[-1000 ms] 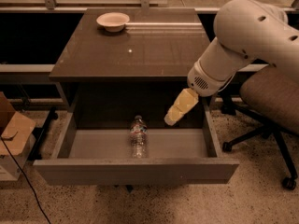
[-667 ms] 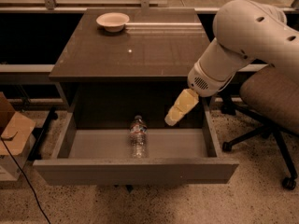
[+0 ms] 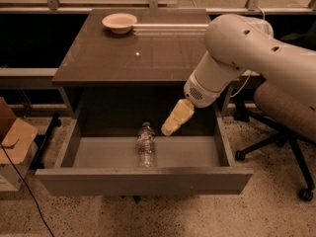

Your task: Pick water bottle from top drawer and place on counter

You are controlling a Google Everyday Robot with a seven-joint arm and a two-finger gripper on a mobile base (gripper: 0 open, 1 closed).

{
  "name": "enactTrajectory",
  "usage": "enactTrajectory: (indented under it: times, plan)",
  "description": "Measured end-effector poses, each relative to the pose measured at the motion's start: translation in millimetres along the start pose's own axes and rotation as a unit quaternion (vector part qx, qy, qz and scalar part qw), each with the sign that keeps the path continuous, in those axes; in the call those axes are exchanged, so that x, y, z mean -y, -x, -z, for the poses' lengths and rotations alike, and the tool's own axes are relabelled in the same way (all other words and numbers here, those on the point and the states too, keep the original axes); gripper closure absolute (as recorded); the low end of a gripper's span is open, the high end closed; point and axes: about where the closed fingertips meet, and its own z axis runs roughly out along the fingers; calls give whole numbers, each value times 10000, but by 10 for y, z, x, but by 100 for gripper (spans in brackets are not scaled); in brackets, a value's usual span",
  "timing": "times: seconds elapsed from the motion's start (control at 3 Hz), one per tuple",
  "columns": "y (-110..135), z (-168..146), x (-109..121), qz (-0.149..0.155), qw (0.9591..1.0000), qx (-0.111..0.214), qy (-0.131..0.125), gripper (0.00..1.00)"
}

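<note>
The top drawer is pulled open below the counter. The water bottle lies on the drawer's pale floor near the middle, cap toward the back. My gripper hangs from the white arm inside the open drawer, just right of the bottle's cap end and slightly above it, not touching it. Its yellowish fingers point down and to the left.
A small cream bowl sits at the back left of the counter. An office chair stands to the right of the cabinet. A cardboard box and a cable lie on the floor at the left.
The gripper has moved left and slightly down, closer to the bottle's cap end. The bottle has not moved.
</note>
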Motion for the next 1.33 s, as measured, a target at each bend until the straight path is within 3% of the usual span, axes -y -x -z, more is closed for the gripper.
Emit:
enactTrajectory:
  times: [0.67,1.0,1.33]
  plan:
    - [197,-682,-7,-699,9971,23,312,0]
    - [384,-1125,-75,-1192,9915,8,530,0]
    - [498,-1418,-135,-1499,9865,-78,656,0]
